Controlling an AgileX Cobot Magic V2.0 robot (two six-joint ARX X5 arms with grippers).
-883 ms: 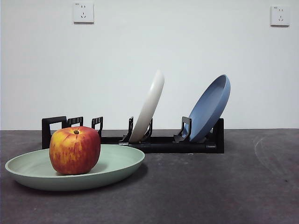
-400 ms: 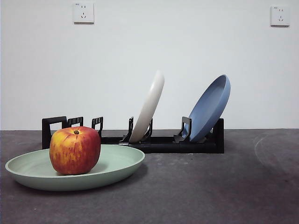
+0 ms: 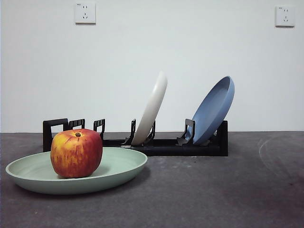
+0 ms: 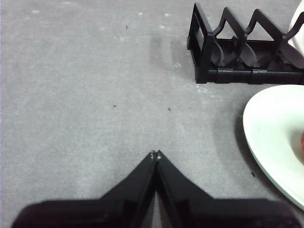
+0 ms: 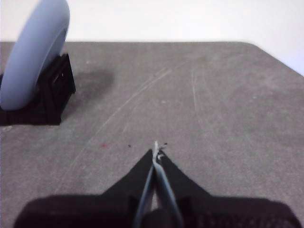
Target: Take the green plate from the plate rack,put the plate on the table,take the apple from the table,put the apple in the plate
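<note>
The table (image 3: 213,190) is a dark grey, mottled surface that runs across the whole front view, with faint curved scuffs on its far right side. On it, toward the back, stands the plate rack (image 3: 161,145), long, low and black, its squared loop handle at the left end. Two plates lean in its slots: a blue plate (image 3: 213,109) at the right end and a cream-white plate (image 3: 152,107) near the middle. Both tilt to the right.

The green plate (image 3: 118,166) lies flat on the table in front of the rack's left end, out of the rack, rim up. The apple (image 3: 76,153) sits inside it, left of the plate's centre, stem dimple upward.

My left gripper (image 4: 155,154) hangs over bare table with its jaws pressed together, tips touching, nothing between them. The green plate and the rack's handle end are off to one side of it, well apart.

My right gripper (image 5: 156,151) is likewise closed on nothing, over bare table near the rack's blue-plate end.
</note>
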